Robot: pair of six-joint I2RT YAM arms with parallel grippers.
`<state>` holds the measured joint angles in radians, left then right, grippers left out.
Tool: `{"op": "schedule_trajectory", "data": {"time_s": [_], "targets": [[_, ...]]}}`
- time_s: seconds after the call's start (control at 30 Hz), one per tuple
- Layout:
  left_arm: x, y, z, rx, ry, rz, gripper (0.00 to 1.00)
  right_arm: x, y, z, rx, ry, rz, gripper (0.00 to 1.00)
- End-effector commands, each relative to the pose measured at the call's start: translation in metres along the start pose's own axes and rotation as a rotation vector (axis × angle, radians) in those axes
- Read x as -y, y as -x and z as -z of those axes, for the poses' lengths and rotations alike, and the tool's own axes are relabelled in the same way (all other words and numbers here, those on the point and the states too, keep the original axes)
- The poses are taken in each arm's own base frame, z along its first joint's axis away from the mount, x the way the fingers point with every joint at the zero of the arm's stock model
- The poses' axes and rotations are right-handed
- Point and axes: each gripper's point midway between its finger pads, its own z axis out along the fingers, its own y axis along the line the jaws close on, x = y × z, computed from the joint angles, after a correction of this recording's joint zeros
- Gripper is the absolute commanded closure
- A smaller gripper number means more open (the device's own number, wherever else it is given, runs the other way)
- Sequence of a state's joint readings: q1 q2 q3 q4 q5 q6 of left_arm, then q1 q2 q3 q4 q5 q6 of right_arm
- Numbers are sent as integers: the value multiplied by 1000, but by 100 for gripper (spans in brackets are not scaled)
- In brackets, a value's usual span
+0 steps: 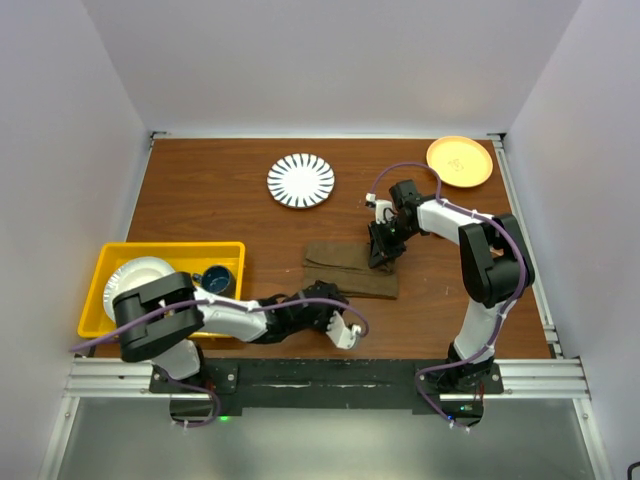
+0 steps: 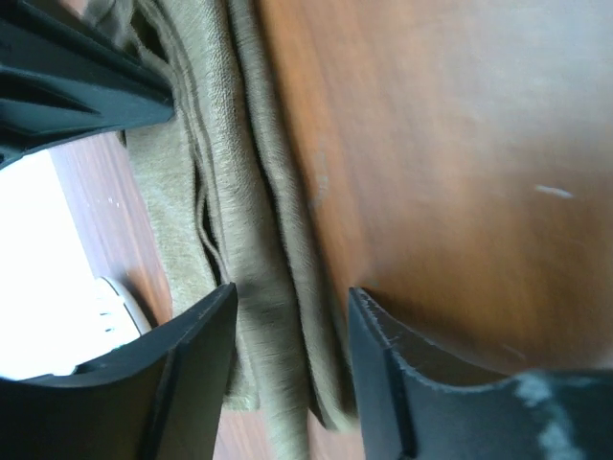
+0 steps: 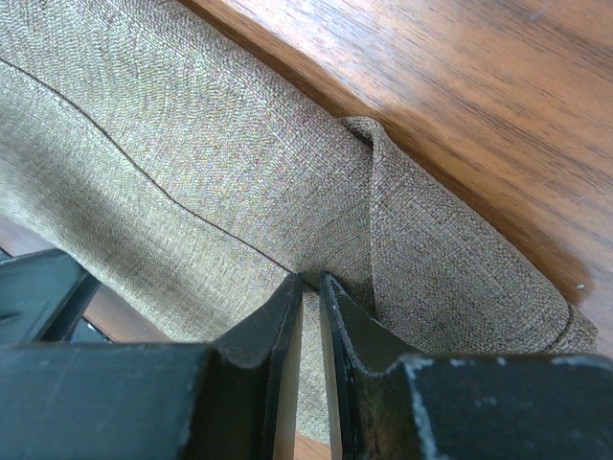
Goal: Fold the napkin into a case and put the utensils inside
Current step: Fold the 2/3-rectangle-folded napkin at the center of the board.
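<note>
Napkin (image 1: 350, 270) lies on the table (image 1: 230, 200), already folded into a long layered strip, so the case looks nearly shaped. Right jaws, almost closed, pinch a fold at its far edge. Left jaws stand wide, straddling its near end without gripping. No utensils show anywhere, so I judge that loading them is yet to come.
</note>
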<state>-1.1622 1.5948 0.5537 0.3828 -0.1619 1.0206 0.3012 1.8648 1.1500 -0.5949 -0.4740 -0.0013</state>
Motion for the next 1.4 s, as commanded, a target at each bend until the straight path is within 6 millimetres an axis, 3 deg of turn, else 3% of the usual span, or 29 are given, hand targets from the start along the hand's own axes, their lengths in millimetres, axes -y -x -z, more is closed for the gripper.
{"op": "schedule_trajectory", "data": {"time_s": [0.0, 0.13, 0.17, 0.4, 0.67, 0.7, 0.83, 1.0, 1.2, 1.37], "targets": [[17, 15, 18, 46, 9, -70, 42, 24, -29, -9, -105, -98, 8, 82], [14, 16, 15, 14, 52, -53, 39, 25, -29, -9, -110, -98, 5, 82], [15, 13, 13, 0, 57, -55, 29, 25, -29, -9, -108, -98, 6, 81], [22, 2, -4, -65, 58, -98, 30, 25, -30, -11, -114, -95, 5, 81], [13, -5, -20, -71, 1, -28, 69, 23, -31, -10, -122, -89, 15, 82], [11, -8, -20, -72, -5, 4, 78, 24, -31, -9, -123, -92, 19, 82], [10, 8, -12, 4, -65, 45, 97, 25, -29, -5, -129, -100, 55, 82], [9, 28, 4, 81, -142, 115, 100, 27, -31, 2, -151, -118, 107, 83], [17, 27, 4, 70, -185, 140, 100, 31, -33, 7, -169, -133, 151, 83], [35, 16, 1, 35, -235, 134, 100, 36, -30, 12, -172, -164, 201, 83]]}}
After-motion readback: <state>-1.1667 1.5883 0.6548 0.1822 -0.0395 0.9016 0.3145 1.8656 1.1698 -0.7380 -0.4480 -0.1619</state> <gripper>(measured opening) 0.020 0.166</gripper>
